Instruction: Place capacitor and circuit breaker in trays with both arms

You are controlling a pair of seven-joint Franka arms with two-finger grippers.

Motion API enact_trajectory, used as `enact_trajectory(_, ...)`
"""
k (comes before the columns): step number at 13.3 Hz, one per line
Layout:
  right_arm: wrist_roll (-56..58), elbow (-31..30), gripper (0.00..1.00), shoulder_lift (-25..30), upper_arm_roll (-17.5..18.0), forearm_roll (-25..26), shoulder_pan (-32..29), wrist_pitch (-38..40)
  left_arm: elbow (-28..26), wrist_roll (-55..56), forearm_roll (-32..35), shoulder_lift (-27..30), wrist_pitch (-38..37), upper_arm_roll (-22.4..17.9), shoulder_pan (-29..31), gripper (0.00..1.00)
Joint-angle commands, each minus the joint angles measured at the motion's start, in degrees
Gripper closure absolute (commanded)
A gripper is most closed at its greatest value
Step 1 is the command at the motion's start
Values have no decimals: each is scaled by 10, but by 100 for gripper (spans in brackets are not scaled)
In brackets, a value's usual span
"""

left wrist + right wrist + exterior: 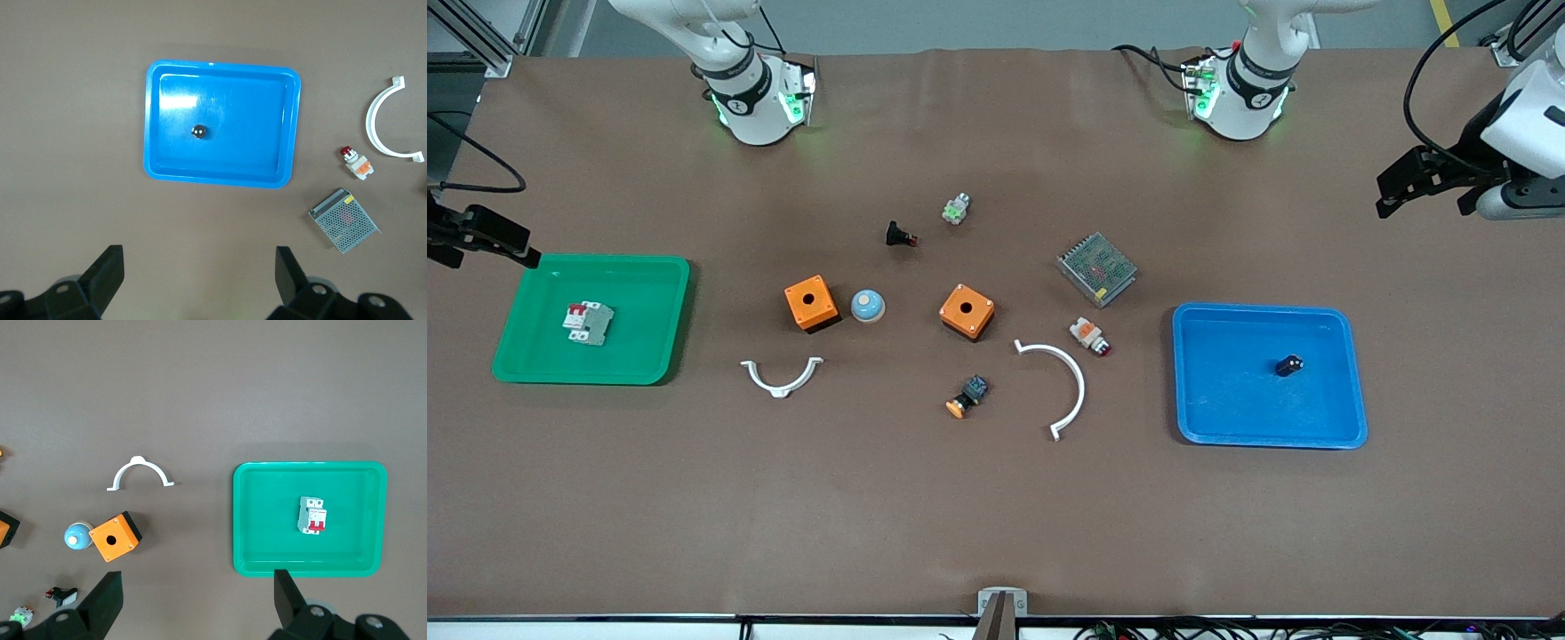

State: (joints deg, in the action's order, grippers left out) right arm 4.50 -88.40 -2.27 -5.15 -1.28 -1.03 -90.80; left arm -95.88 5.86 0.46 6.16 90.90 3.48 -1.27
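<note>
The capacitor (1288,364) (199,132), a tiny black cylinder, stands in the blue tray (1227,391) (247,100) toward the left arm's end of the table. The circuit breaker (588,322) (313,515), white-grey with red levers, lies in the green tray (636,351) (267,520) toward the right arm's end. My left gripper (1423,203) (199,280) hangs open and empty over bare table beside the blue tray. My right gripper (482,252) (199,600) is open and empty above the table by the green tray's edge.
Between the trays lie two orange boxes (811,303) (967,311), a blue dome (867,306), two white curved clips (781,376) (1060,384), a metal mesh unit (1096,268) and several push-buttons, among them a black one (900,236) and a white-and-orange one (1090,336).
</note>
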Motion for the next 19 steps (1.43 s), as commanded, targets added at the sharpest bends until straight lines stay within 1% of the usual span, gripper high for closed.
enact_trajectory(1, -9, 24, 0, -6, 2, 2, -9, 13, 44, 0, -2, -29, -6, -1, 2, 0)
enact_trajectory(6, -8, 31, 0, -5, 7, 2, -23, 14, 52, -8, 1, -36, -6, -1, 2, 0)
enact_trajectory(10, -8, 29, 0, -6, 6, 4, -6, 15, 52, -20, 1, -41, -13, -1, 1, 0)
enact_trajectory(19, -8, 30, 0, -6, 5, 9, -6, 11, 52, -20, 0, -41, -21, 0, 1, 0)
